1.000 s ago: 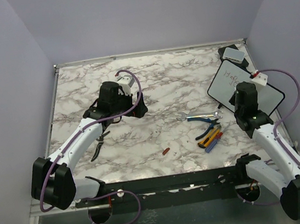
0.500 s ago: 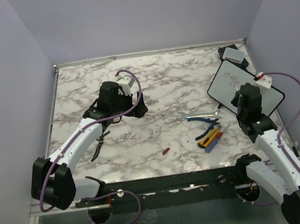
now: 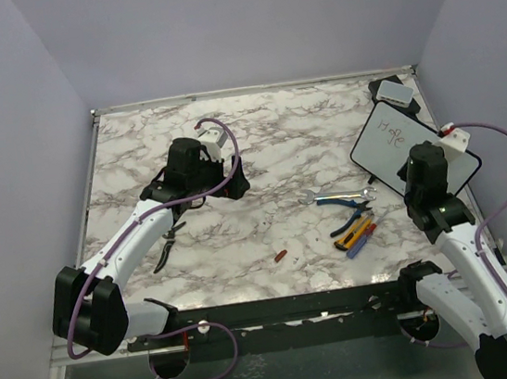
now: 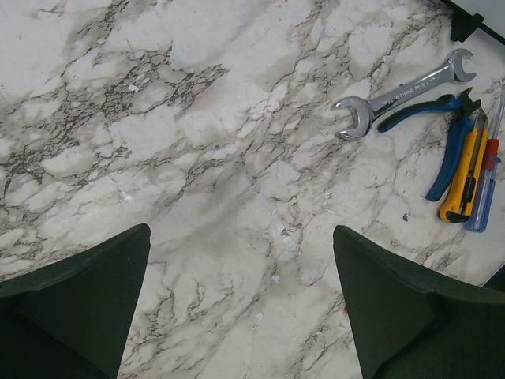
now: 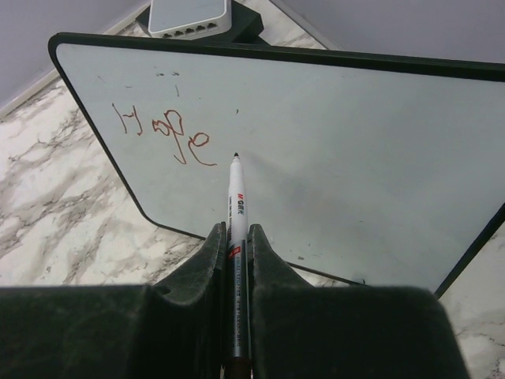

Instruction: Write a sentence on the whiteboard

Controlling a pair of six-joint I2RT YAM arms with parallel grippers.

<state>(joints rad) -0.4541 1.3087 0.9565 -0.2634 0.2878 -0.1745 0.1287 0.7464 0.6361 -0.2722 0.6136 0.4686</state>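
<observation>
The whiteboard (image 3: pixel 395 140) lies at the table's right side, black-framed, with a few red-brown handwritten letters (image 5: pixel 163 131) near its far left corner. It fills the right wrist view (image 5: pixel 339 150). My right gripper (image 3: pixel 426 170) hovers over the board's near part, shut (image 5: pixel 234 230) on a white marker (image 5: pixel 236 197). The marker's dark tip (image 5: pixel 235 155) sits at the board surface just right of the last letter; I cannot tell whether it touches. My left gripper (image 3: pixel 232 179) is open and empty (image 4: pixel 241 233) over bare marble at the table's left middle.
A grey-white block on a black base (image 3: pixel 396 91) stands behind the board. A wrench (image 3: pixel 332 198), blue pliers (image 3: pixel 349 204), a yellow knife and a screwdriver lie left of the board. A small red piece (image 3: pixel 281 256) and black-handled cutters (image 3: pixel 169 247) lie nearer the front.
My right gripper has moved to the right and a little nearer across the board with the marker. More writing shows left of the wrist. The left arm has not moved.
</observation>
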